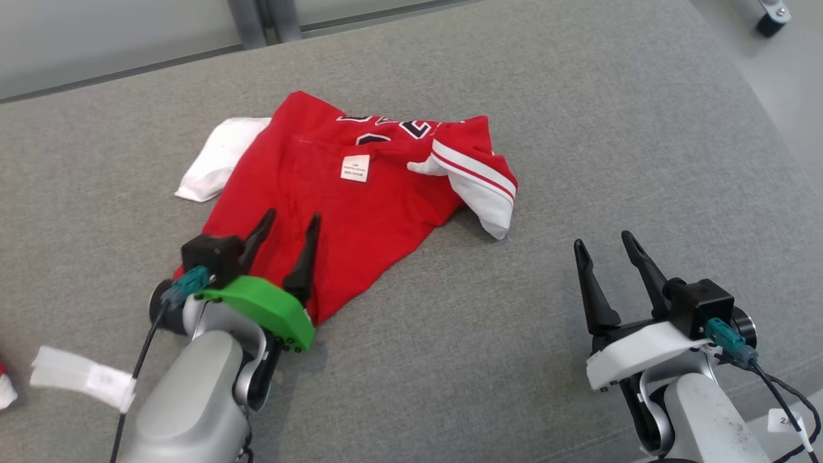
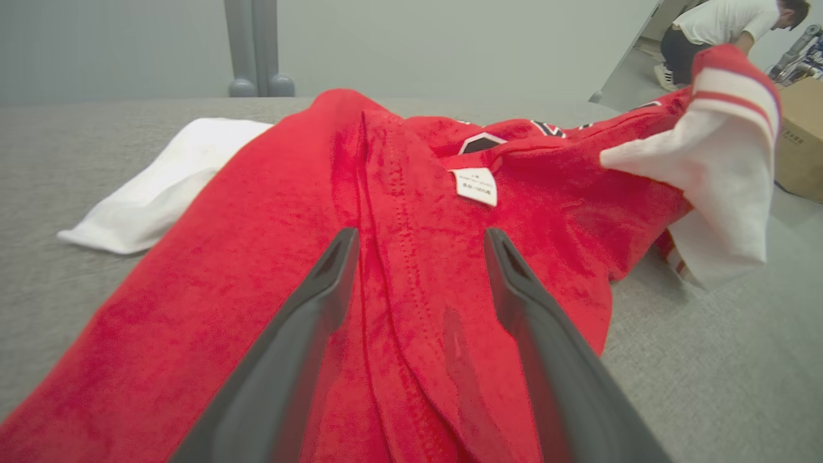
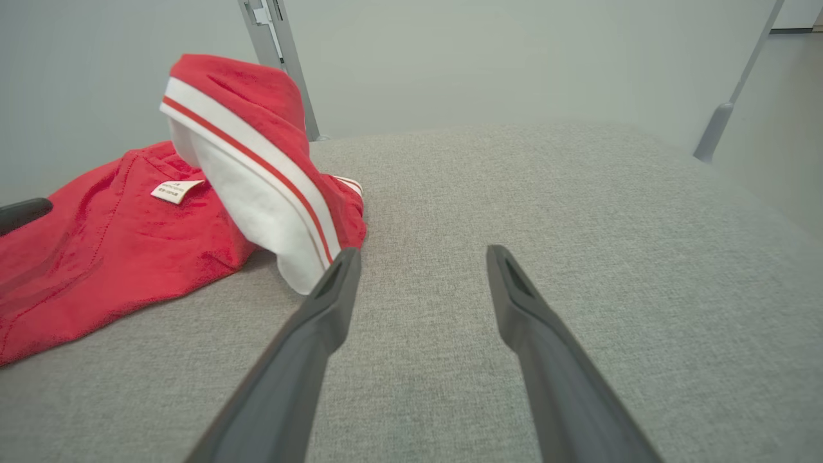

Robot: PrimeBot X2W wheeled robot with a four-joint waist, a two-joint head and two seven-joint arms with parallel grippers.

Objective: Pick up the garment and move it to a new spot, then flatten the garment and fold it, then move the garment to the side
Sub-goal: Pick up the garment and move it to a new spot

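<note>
The garment [image 1: 334,206] is a red shirt with white sleeves, lying crumpled and inside out on the grey surface, a small white label [image 1: 355,168] facing up. One white sleeve [image 1: 218,157] spreads at its left, and a red-striped sleeve [image 1: 479,180] humps up at its right. My left gripper [image 1: 290,222] stands open over the garment's near edge, fingers [image 2: 334,270] apart above the red cloth [image 2: 411,270] with nothing between them. My right gripper [image 1: 604,243] is open above bare surface, to the right of the striped sleeve [image 3: 257,161].
The grey padded surface [image 1: 578,128] stretches wide to the right and front of the garment. A white tag [image 1: 83,376] lies at the near left edge. In the left wrist view, a person [image 2: 726,26] crouches beyond the surface beside a cardboard box [image 2: 800,141].
</note>
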